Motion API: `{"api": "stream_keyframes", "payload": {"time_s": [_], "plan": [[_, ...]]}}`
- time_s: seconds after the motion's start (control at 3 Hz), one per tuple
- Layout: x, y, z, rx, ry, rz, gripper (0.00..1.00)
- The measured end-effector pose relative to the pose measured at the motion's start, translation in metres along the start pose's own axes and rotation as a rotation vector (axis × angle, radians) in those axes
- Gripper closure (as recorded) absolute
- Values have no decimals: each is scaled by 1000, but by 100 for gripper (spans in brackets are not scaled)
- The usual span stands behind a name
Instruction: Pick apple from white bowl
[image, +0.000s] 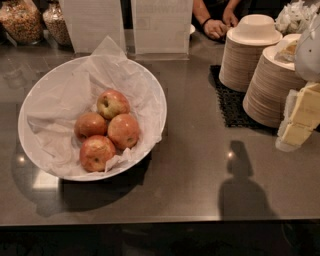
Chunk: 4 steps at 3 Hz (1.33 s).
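Note:
The white bowl (156, 95) sits on the left half of the grey counter, lined with crumpled white paper. Several apples lie together in it. The apple (112, 103) with the yellow-green patch is the farthest one, at the top of the cluster, touching the redder apples (123, 131) in front of it. My gripper (299, 119) shows as pale yellow and white parts at the right edge of the camera view. It hangs above the counter, well to the right of the bowl, with nothing visibly held.
Two tall stacks of beige paper bowls (250, 57) (270, 95) stand at the back right on a black mat (229, 105). Glass jars (21, 21) and white sign holders (161, 25) line the back. A person's hands (217, 26) rest behind. The counter's front edge (150, 220) runs below.

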<state>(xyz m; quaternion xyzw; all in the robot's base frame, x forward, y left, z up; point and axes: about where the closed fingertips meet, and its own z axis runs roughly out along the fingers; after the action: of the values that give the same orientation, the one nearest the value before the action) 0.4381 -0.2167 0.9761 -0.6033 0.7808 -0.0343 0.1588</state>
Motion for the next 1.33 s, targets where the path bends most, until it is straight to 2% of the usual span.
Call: {"api": "stream_keyframes", "payload": {"time_s": [0.33, 0.67, 1.0, 1.33], "plan": [[0, 0, 0, 0, 0, 0, 0], [-9, -6, 3, 0, -13, -25, 0], [-32, -20, 17, -25, -33, -83, 0], [-45, -29, 27, -42, -45, -116, 0]]}}
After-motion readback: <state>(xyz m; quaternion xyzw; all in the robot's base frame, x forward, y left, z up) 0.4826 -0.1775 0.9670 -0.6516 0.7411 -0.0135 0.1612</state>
